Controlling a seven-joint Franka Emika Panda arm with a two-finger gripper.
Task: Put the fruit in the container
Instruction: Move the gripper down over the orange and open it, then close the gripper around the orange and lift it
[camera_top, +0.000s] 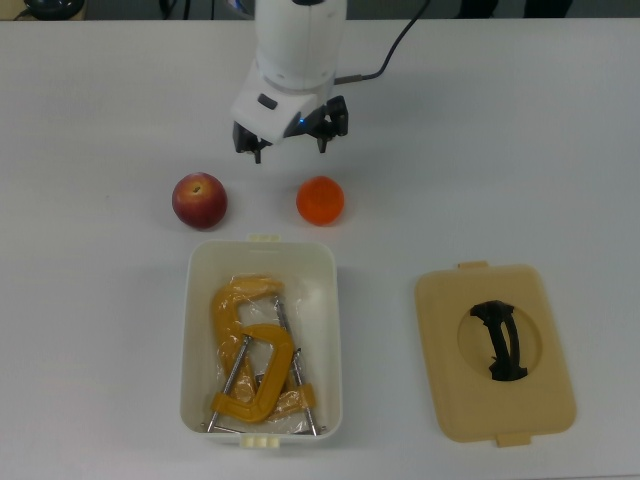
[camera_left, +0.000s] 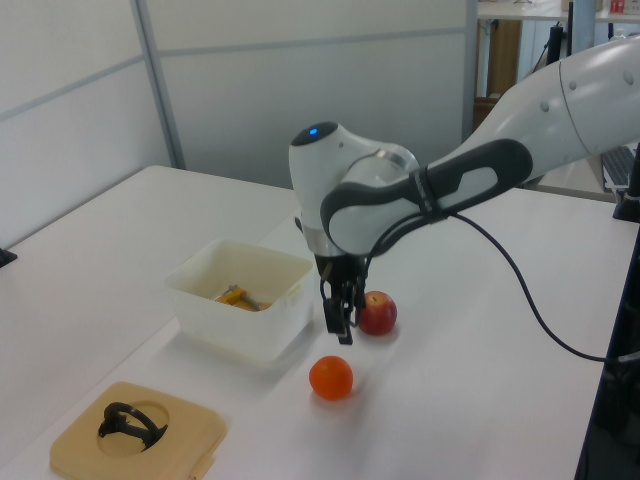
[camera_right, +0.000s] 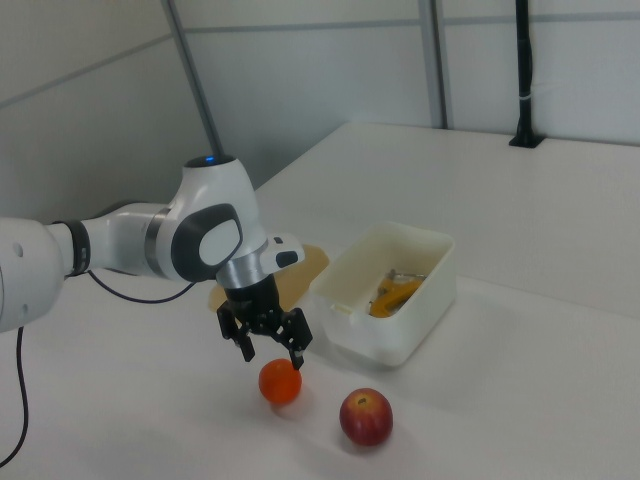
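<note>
The bright orange fruit (camera_top: 320, 200) (camera_left: 331, 377) (camera_right: 280, 382) and the dark red peach-like fruit (camera_top: 199, 200) (camera_left: 378, 313) (camera_right: 366, 417) rest on the white table, just beyond the short end of the white container (camera_top: 190, 340) (camera_left: 215, 310) (camera_right: 400, 335). My gripper (camera_top: 285, 148) (camera_left: 340, 326) (camera_right: 271, 352) is open and empty. It hangs low, just above and behind the orange fruit, a little toward the top view's left of it. It touches neither fruit.
Yellow-orange metal clamps (camera_top: 250, 360) (camera_left: 238, 296) lie inside the container. A flat beige lid (camera_top: 440, 400) (camera_left: 180, 440) with a black handle lies at the top view's right of the container.
</note>
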